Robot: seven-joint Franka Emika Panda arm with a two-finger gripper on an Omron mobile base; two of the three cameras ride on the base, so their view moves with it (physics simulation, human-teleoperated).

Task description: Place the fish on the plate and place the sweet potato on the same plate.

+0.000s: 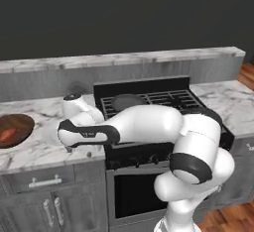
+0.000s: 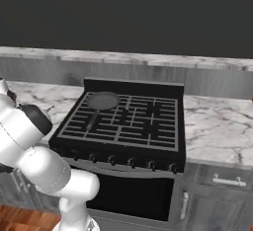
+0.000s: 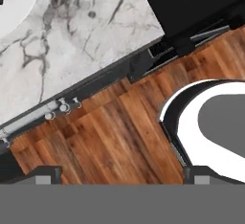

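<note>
Nearest the base, the white arm (image 1: 149, 127) reached left across the stove front with its gripper (image 3: 119, 173) hanging over the marble counter's (image 3: 81, 41) front edge, jaws spread fully apart and holding nothing, wood floor (image 3: 110, 127) and a drawer handle (image 3: 57, 107) below the two dark fingertips (image 3: 43, 173). Farther left on that counter sat a dark brown wooden board (image 1: 15, 129) with the orange-red sweet potato (image 1: 7, 135) on it, while a curved white edge at the hand view's top-left corner was probably the plate (image 3: 14, 3); the fish could not be made out. Beyond, a dark grey frying pan (image 2: 102, 101) rested on the stove's (image 2: 128, 121) rear-left burner.
</note>
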